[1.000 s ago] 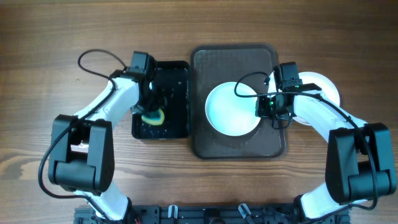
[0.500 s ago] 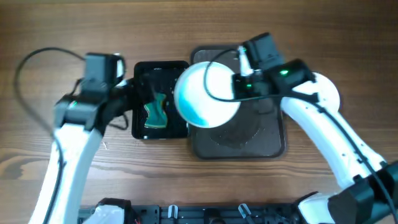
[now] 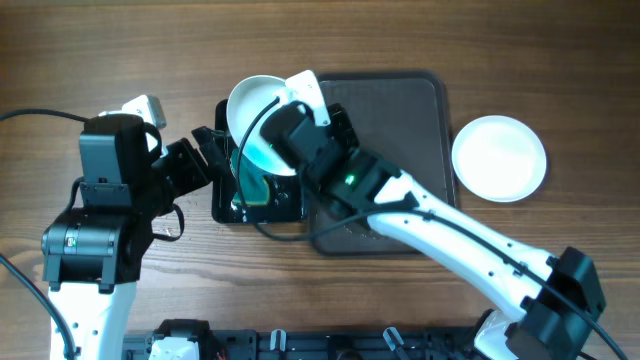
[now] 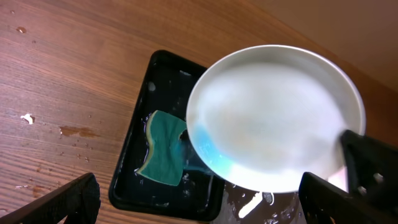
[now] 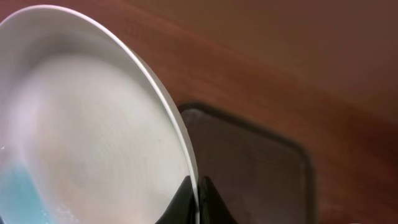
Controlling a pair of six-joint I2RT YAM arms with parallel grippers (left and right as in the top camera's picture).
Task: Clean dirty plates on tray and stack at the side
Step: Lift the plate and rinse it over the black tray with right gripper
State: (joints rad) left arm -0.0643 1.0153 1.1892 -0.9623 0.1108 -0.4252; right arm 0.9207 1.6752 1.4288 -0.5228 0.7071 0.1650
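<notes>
My right gripper (image 5: 198,200) is shut on the rim of a white plate (image 5: 93,118), which it holds tilted in the air. The overhead view shows that plate (image 3: 250,112) above the far end of a small black tray (image 3: 225,205), with my right gripper (image 3: 284,118) at its right edge. A blue smear (image 4: 205,148) runs along the plate's low side. Beneath it a green sponge (image 4: 164,148) lies loose in the black tray. My left gripper (image 4: 199,214) hangs open just left of the plate (image 4: 273,118), holding nothing. A second plate (image 3: 499,157), plain white, rests on the table right of the large tray (image 3: 400,95).
Water wets the black tray (image 4: 134,134), and droplets lie on the wood (image 4: 74,130) to its left. My right arm (image 3: 450,240) stretches diagonally over the large tray (image 5: 255,168). Cables loop off my left arm (image 3: 100,230) at the table's left side.
My right arm lifted the plate off the large tray and carried it left over the black tray. My left gripper let go of the sponge, opened wide and drew back.
</notes>
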